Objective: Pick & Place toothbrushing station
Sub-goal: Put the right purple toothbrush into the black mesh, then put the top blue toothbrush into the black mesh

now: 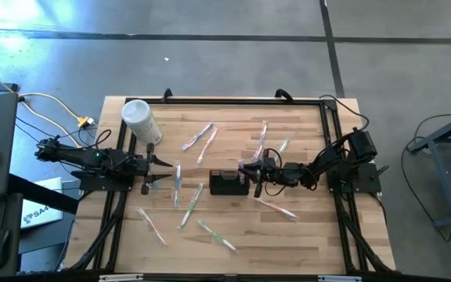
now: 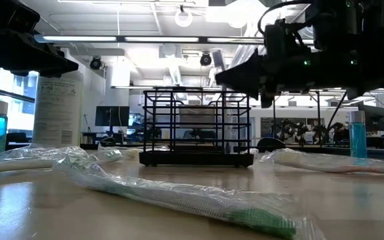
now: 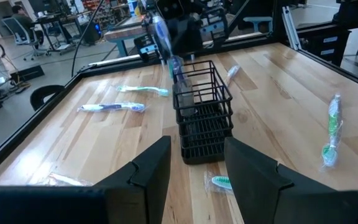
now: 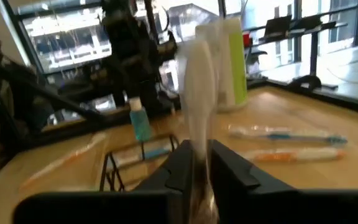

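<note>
1. A grey polished concrete floor is surrounding the light wooden bench.
2. Long ceiling strip lights are glowing above exposed ducts.
3. Large windows are letting in daylight beyond distant desks.

Almost nothing can be read. In the high view a white sheet lying beside the desk's left edge bears dark letters that start "SA" (the rest is cut off and too small to make out). In the low view the white cylindrical container carries fine print, illegible.
</note>
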### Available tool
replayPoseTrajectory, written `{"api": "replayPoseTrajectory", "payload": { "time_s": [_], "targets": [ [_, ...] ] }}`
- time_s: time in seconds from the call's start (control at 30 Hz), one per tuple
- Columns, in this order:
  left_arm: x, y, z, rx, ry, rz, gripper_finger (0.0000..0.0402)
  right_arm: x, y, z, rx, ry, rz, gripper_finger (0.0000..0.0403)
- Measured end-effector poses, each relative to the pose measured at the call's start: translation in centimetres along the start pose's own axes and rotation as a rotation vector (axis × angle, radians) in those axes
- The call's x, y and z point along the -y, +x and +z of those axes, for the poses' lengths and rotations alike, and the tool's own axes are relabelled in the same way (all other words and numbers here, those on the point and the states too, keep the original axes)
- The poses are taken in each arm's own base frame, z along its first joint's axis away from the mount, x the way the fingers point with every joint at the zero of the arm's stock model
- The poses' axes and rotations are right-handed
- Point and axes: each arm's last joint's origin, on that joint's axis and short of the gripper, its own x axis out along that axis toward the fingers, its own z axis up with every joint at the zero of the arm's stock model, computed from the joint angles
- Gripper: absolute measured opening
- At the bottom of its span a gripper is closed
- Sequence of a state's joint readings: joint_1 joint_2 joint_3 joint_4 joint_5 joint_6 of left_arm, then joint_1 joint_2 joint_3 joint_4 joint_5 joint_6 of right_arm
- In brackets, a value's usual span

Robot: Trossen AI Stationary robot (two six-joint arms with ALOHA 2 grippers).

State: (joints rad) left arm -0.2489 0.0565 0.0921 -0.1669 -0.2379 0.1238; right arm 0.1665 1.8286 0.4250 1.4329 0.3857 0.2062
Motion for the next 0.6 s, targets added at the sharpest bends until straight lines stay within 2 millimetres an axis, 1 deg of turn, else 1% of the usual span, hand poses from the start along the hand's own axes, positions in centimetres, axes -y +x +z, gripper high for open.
{"api": "replayPoseTrajectory", "payload": {
  "time_s": [0.33,0.43,0.6],
  "targets": [
    [0.00,0.00,0.00,0.000,-0.001,0.000,0.0152,-0.16,-0.07,-0.03,-0.002,-0.035,0.002,0.0127],
    [0.00,0.00,0.00,0.001,-0.002,0.000,0.0152,-0.30,-0.14,0.27,0.002,-0.051,0.003,0.0153],
    [0.00,0.00,0.01,0.001,-0.001,0.000,0.0152,-0.48,-0.31,0.56,0.019,-0.093,-0.064,0.0194]
  ]
}}
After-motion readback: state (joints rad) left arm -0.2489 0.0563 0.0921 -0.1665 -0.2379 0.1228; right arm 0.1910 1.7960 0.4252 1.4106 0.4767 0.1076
